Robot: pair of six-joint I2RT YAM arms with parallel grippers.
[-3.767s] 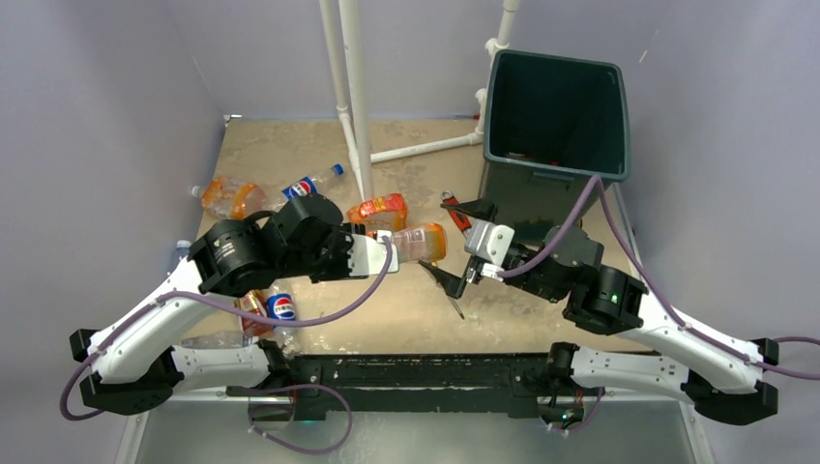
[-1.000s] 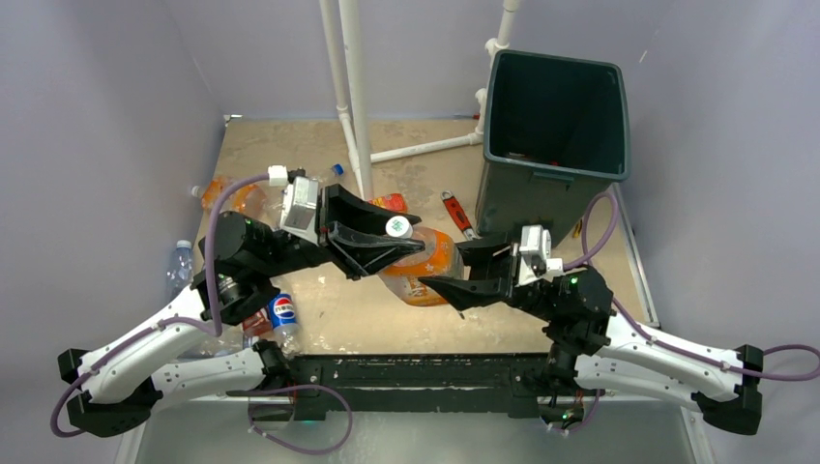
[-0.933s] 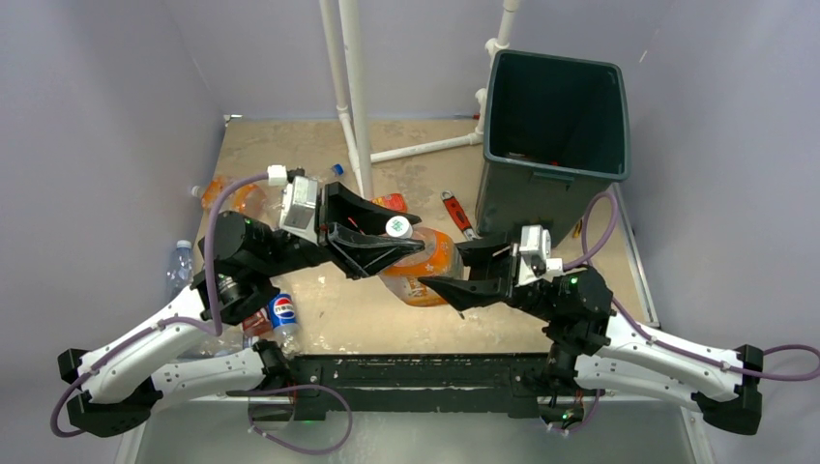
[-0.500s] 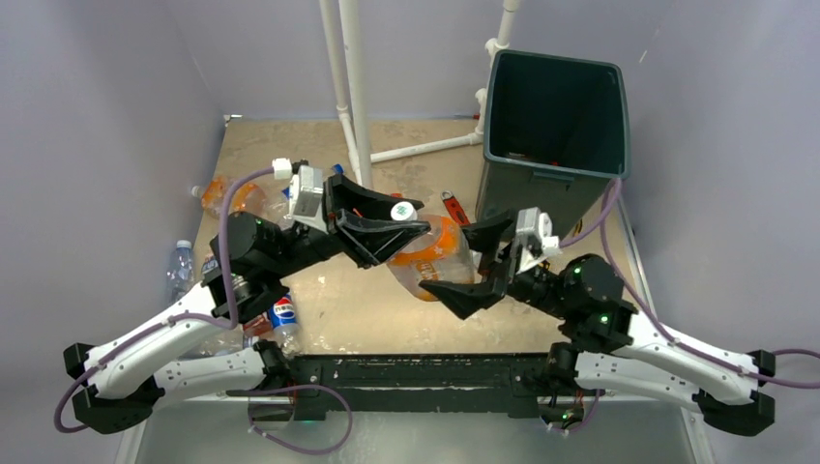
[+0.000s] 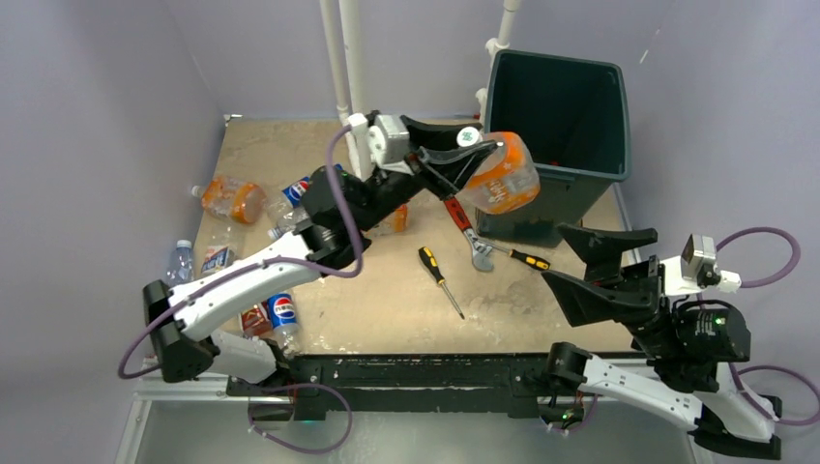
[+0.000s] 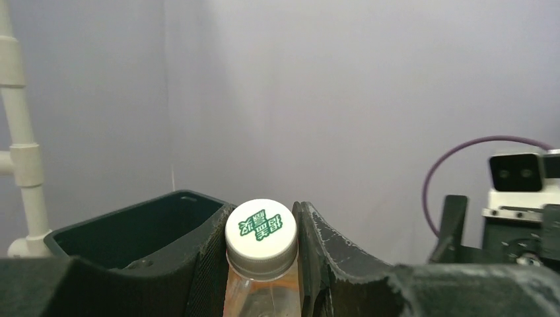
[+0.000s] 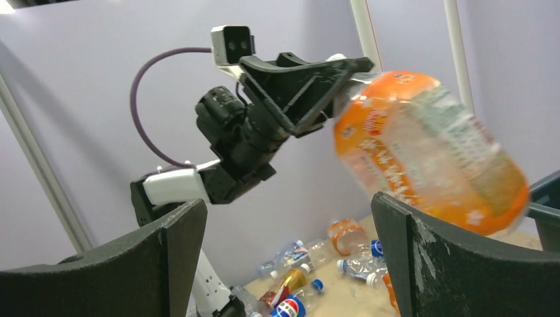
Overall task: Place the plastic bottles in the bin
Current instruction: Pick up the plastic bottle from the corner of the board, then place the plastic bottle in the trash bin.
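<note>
Checking feeds: I had the orange bottle (image 5: 501, 179) pinched by its neck between the left gripper (image 5: 471, 147) fingers (image 6: 333, 254), cap (image 6: 260, 228) poking above; right gripper (image 5: 553, 252) gaped wide, empty.

The bottle (image 5: 501, 179) nearest the dark green bin (image 5: 556, 60) is clear with an orange label; its cap (image 6: 260, 228) is white with green print. Left of the bin lie a blue-labelled Pepsi bottle (image 5: 280, 309), an orange-tinted bottle (image 5: 232, 198), a yellow-and-black screwdriver (image 5: 440, 282) and a red-handled wrench (image 5: 468, 235).
</note>
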